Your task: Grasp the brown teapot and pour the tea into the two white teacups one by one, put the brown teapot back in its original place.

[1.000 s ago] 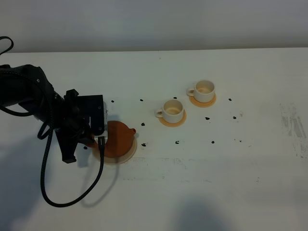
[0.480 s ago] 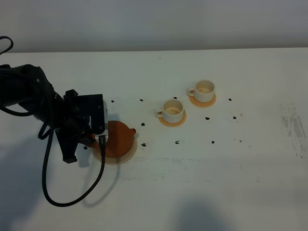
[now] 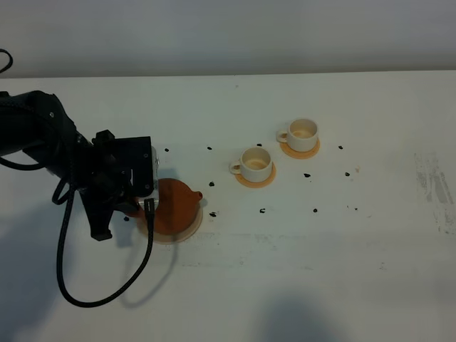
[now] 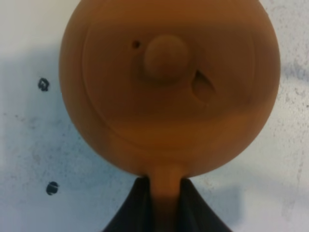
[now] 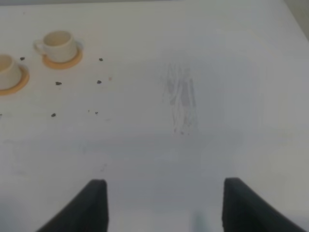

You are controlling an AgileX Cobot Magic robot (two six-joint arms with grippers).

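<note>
- Teapot (image 3: 177, 205) sits at the lower left of the overhead frame, over the pale disc (image 3: 171, 236) that marks its home spot. A sliver of the disc's rim shows below it.
- Left gripper (image 3: 139, 206) reaches in from the left edge. The wrist view shows its dark fingers (image 4: 140, 208) pinching the handle (image 4: 164, 191) from both sides. That is probably because the handle is the one part narrow enough for the jaws to span.
- Spout (image 3: 198, 194) points right, toward the cups, so a tilt from this grip would send tea away from the arm.
- Contact between pot and disc is hard to judge from above. The pot looks to be resting there or barely raised.
- Cups stand upright, well apart from the pot: the near cup (image 3: 256, 162) at centre and the far cup (image 3: 303, 131) up and to its right. Each sits on a small orange coaster (image 3: 251, 181), with its mouth open to take a pour.
- Right gripper (image 5: 166, 208) does not appear in the overhead frame. Its own view shows the fingers spread wide with nothing between them, over bare table (image 3: 320, 271) and out of the pouring path.
- Judged from this, the grasp is made, and the lift and both pours remain.
</note>
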